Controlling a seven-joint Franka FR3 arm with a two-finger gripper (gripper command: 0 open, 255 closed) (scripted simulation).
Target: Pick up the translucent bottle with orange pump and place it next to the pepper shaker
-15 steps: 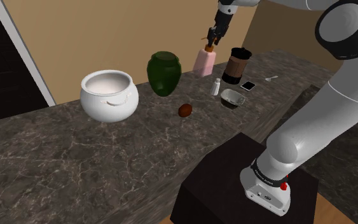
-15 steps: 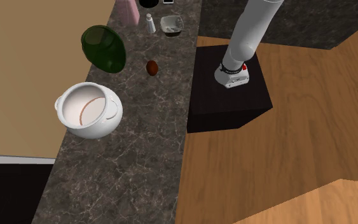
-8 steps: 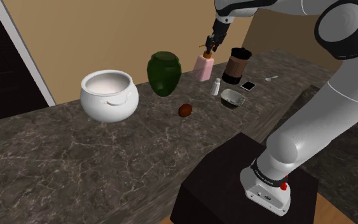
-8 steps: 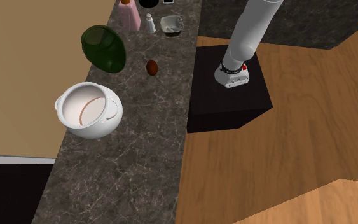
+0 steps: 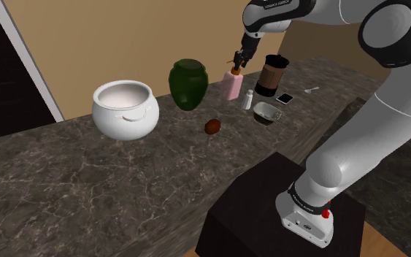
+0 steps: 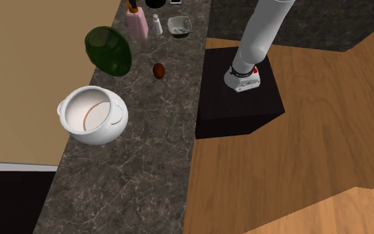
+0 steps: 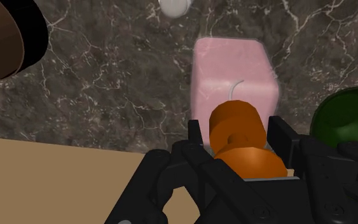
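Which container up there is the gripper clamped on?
The pink bottle: the gripper clasps its orange pump; the green jar and brown canister stand free beside it.

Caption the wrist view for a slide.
Pincer clasps the pink bottle by its orange pump, dark marbled counter behind.

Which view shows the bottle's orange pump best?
The wrist view: the orange pump sits close up, clasped between the jaws, the pink bottle beyond. The shoulder view gives a small orange speck atop the bottle; the second exterior view, a sliver near its top edge.
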